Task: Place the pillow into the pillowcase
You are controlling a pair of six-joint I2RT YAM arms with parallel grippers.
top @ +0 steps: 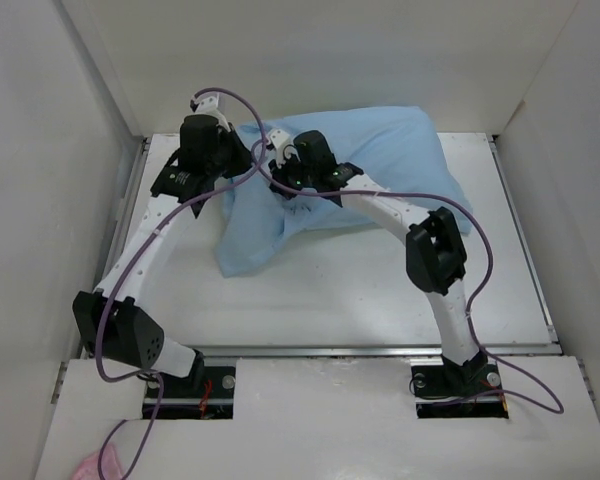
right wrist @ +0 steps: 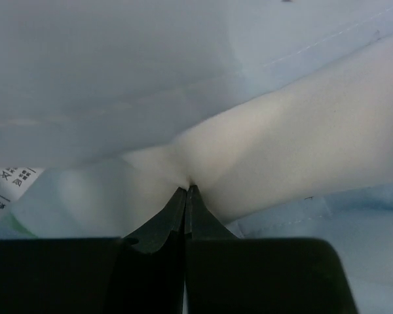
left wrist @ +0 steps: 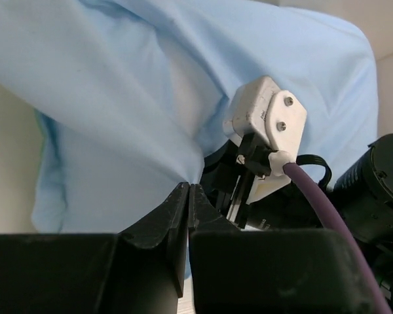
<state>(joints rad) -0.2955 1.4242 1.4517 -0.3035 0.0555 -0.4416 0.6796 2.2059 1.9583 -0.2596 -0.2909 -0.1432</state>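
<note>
The light blue pillowcase (top: 390, 150) lies at the back of the table, plump on the right and limp at its left end. My left gripper (top: 242, 165) is shut on a fold of the pillowcase (left wrist: 118, 98); its tips (left wrist: 188, 186) pinch the blue cloth. My right gripper (top: 294, 186) is in the case's left end. In the right wrist view it (right wrist: 185, 189) is shut on the white pillow (right wrist: 281, 157), with the blue pillowcase (right wrist: 118, 65) over and around it. From the top view the pillow is hidden by the case.
White walls close in the table (top: 380, 290) on the left, back and right. A purple cable (top: 400, 197) loops over the right arm. The right wrist's white camera housing (left wrist: 265, 121) sits close to my left fingers. A printed label (right wrist: 6, 183) shows inside the case.
</note>
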